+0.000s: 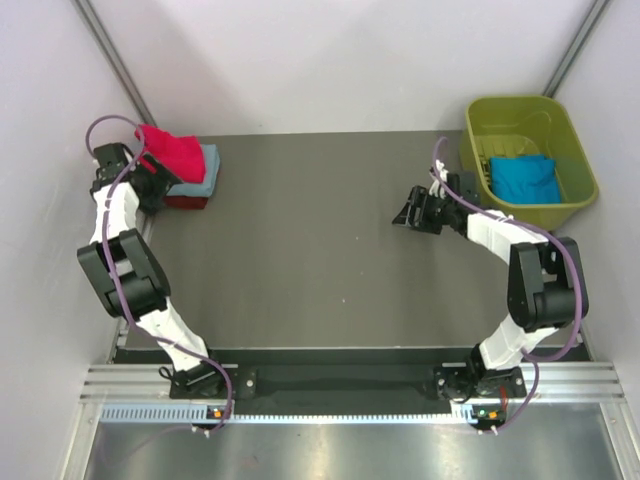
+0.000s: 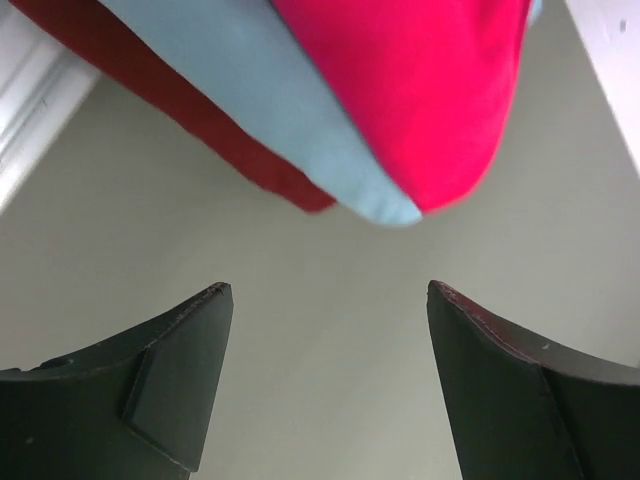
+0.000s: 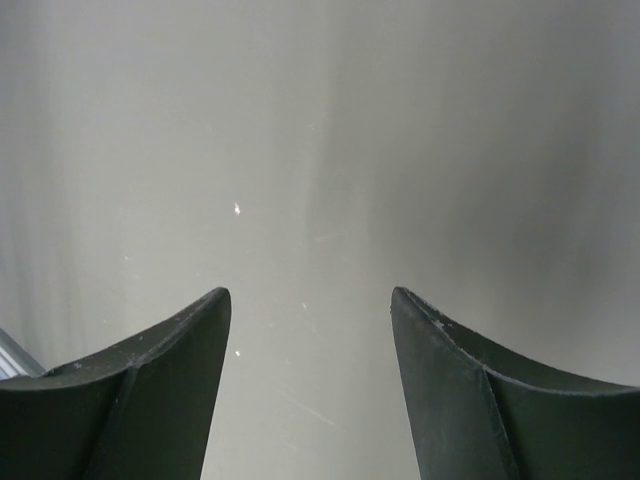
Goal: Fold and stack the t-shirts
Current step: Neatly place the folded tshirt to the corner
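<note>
Your left gripper [image 2: 330, 295] gapes empty just short of the bright red t-shirt [image 2: 420, 90]; drift forward and you'd likely shove the stack [image 1: 203, 170] askew.

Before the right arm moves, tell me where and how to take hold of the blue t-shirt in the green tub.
I'd pinch a raised fold near the middle of the blue t-shirt, coming straight down from above. It lies bunched on the floor of the green tub, whose walls block any sideways approach.
</note>
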{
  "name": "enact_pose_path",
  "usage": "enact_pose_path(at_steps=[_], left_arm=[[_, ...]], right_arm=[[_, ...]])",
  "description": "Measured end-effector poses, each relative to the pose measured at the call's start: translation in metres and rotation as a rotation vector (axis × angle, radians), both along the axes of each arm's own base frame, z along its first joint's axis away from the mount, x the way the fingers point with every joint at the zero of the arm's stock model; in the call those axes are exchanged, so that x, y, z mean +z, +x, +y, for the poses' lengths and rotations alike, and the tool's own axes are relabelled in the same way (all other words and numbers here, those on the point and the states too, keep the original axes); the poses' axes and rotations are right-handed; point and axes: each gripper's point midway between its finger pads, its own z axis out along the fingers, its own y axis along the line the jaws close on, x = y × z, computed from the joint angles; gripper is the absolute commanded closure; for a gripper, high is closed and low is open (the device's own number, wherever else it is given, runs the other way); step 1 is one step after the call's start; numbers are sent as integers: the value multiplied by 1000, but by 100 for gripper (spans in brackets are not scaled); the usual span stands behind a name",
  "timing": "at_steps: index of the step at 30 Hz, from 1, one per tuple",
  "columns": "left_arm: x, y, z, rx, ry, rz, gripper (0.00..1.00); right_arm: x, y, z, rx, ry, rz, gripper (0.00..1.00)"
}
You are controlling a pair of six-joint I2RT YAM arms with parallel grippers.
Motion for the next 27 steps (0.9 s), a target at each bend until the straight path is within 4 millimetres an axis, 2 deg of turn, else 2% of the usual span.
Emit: enact_pose_path(at_steps=[6,13,17,21,27], left_arm=[[1,13,18,52,-25,-35,23],[22,33,23,51,-27,-104,29],[25,48,31,56,-18,-133,33],[13,60,36,60,-22,-131,34],[-9,67,43,71,-25,-95,34]], right_arm=[[-4,-3,-4,-10,-2,11,34],[-3,-2,-6,-15,-1,8,34],[-3,-2,-6,-15,-2,7,34],[-3,-2,-7,-16,-2,7,34],[-1,-1,-10,-18,-9,0,34]])
